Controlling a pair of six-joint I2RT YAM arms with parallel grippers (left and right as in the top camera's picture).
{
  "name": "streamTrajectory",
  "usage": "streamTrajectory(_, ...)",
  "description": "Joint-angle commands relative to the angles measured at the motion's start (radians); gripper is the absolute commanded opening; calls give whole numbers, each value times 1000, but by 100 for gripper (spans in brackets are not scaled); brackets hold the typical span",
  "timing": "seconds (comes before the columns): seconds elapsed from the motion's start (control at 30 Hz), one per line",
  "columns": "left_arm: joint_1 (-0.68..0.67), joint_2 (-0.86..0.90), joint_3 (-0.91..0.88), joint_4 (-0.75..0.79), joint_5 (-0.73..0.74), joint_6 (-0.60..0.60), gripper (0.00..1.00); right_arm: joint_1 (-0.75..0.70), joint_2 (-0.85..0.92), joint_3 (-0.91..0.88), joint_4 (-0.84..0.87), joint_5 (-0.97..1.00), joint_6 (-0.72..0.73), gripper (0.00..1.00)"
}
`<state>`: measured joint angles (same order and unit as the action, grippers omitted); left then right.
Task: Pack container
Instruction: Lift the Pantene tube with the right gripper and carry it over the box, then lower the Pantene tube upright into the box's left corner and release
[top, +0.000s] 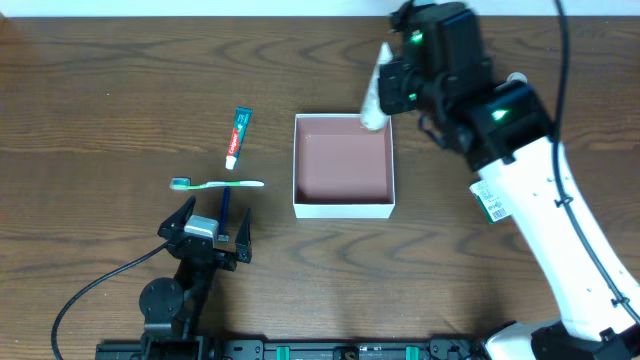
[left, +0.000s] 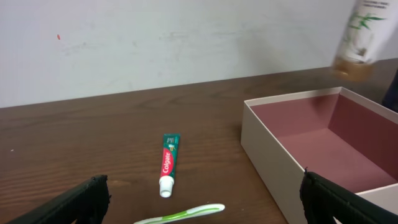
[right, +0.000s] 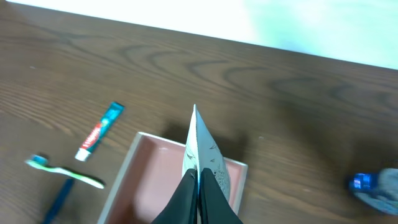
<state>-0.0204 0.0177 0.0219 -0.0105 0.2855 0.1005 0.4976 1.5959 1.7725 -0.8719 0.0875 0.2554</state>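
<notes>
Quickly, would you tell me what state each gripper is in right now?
Left gripper: open, holding nothing.
Right gripper: shut on the white tube.

Matt cardbd container (top: 344, 208), wood-grain table (top: 100, 80), glossy plastic toothpaste (top: 237, 137)

Only one brand name is reading clearly: Colgate

The toothpaste tube (left: 168, 163) is showing "Colgate" in white letters running lengthwise along its red band, plain in the left wrist view; in the overhead view the same lettering is small but still readable. The white tube (left: 359, 31) is carrying a green leaf print and faint lines of small print, too blurred to make out. A white label (top: 491, 203) on a small green box beside the right arm (top: 560, 225) is bearing dark marks too small to read
</notes>
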Motion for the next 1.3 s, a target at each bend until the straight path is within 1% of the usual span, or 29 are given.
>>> streamTrajectory(0.0,5,0,-18,-34,17,-13,98,92,-12,39,20,134,109,1)
streamTrajectory(0.17,5,0,-18,-34,18,-13,98,171,37,39,34,175,172,1)
streamTrajectory(0.3,5,0,-18,-34,17,-13,98,198,100,39,58,175,210,1)
streamTrajectory(0.73,5,0,-18,-34,18,-13,98,212,266,39,149,170,246,1)
streamTrajectory(0.97,5,0,-18,-34,18,-13,98,218,303,39,195,171,246,1)
streamTrajectory(1.27,5,0,-18,-34,18,-13,98,224,331,39,210,171,273,1)
